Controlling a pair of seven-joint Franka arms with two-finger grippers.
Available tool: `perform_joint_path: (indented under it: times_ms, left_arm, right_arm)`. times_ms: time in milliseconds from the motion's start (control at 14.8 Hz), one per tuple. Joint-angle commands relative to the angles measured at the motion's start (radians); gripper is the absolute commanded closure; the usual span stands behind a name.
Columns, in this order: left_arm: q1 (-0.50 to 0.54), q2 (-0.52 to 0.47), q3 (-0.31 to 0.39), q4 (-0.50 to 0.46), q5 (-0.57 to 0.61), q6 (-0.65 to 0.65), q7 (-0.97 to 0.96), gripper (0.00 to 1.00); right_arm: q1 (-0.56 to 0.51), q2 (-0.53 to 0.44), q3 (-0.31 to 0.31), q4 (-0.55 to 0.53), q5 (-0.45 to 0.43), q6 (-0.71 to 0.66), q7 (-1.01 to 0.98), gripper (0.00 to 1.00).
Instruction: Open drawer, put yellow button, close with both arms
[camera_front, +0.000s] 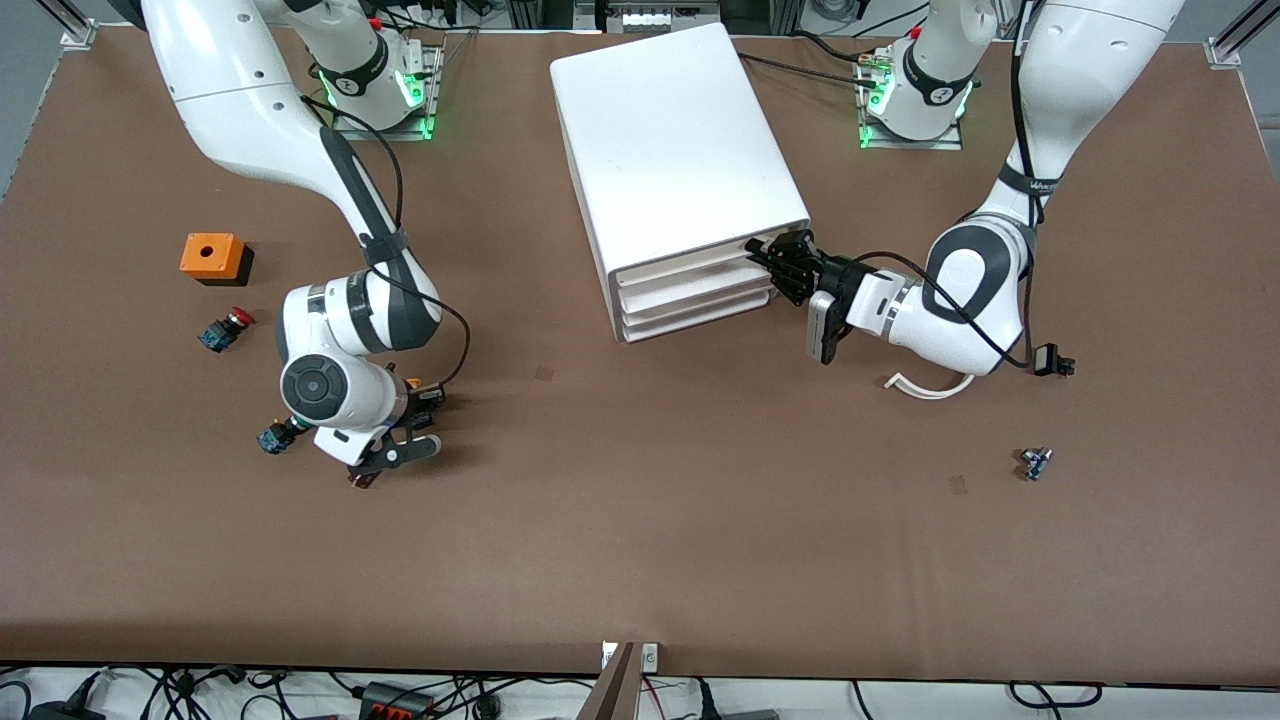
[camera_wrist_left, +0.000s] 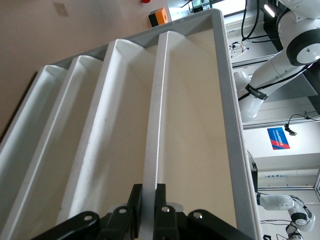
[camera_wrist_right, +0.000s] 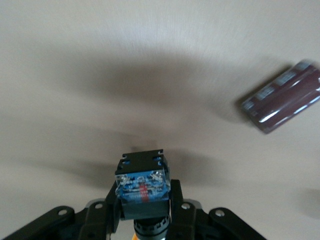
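2 arms work over a brown counter (camera_front: 640, 520). Toward the right arm's end sits an orange box (camera_front: 213, 256) with a round hole on top, and nearer the front camera than it lies a red-capped button (camera_front: 225, 329). Nearer still lies another small button with a blue body (camera_front: 277, 437), just beside the right arm's wrist. The right end effector (camera_front: 385, 462) hangs low over the counter there, its fingers (camera_wrist_right: 177, 212) pinching the yellow button (camera_wrist_right: 142, 186); the right wrist view shows the black-and-blue body clamped between them, with a sliver of orange cap below.

At the counter's middle stands the white cabinet (camera_front: 675, 140) with 3 stacked drawers facing the front camera. The left end effector (camera_front: 775, 262) is at the corner of the top drawer (camera_front: 685, 268), fingers (camera_wrist_left: 161, 210) pressed together on its thin front edge, as the left wrist view shows. The drawer looks barely pulled out.

Toward the left arm's end lie a curved white strip (camera_front: 925, 386) and a small dark part (camera_front: 1035, 462).
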Motion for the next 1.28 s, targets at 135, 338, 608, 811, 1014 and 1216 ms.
perform_joint_path:
  times_ms: [135,338,608,811,1014,1216]
  left_arm:
    - [0.006,0.155,0.027,0.232,0.01,0.009,-0.106,1.0]
    - [0.003,0.22,0.056,0.346,0.012,0.009,-0.137,1.0]
    - [0.0,0.232,0.092,0.389,0.013,0.028,-0.137,0.9]
    - [0.011,0.225,0.092,0.409,0.012,0.025,-0.135,0.0]
    - [0.014,0.19,0.113,0.411,0.038,0.0,-0.199,0.0]
    - [0.015,0.157,0.113,0.486,0.246,-0.082,-0.387,0.0]
  right_arm:
    - [0.009,-0.018,0.001,0.244,0.008,-0.217,-0.003,1.0]
    - [0.027,-0.041,0.007,0.32,0.013,-0.258,-0.003,1.0]
    - [0.115,-0.071,0.001,0.41,0.01,-0.3,0.0,1.0]
    - [0.178,-0.081,0.005,0.496,0.014,-0.34,0.119,1.0]
    - [0.264,-0.081,0.021,0.521,0.014,-0.338,0.27,1.0]
    - [0.366,-0.073,0.036,0.547,0.014,-0.3,0.478,1.0]
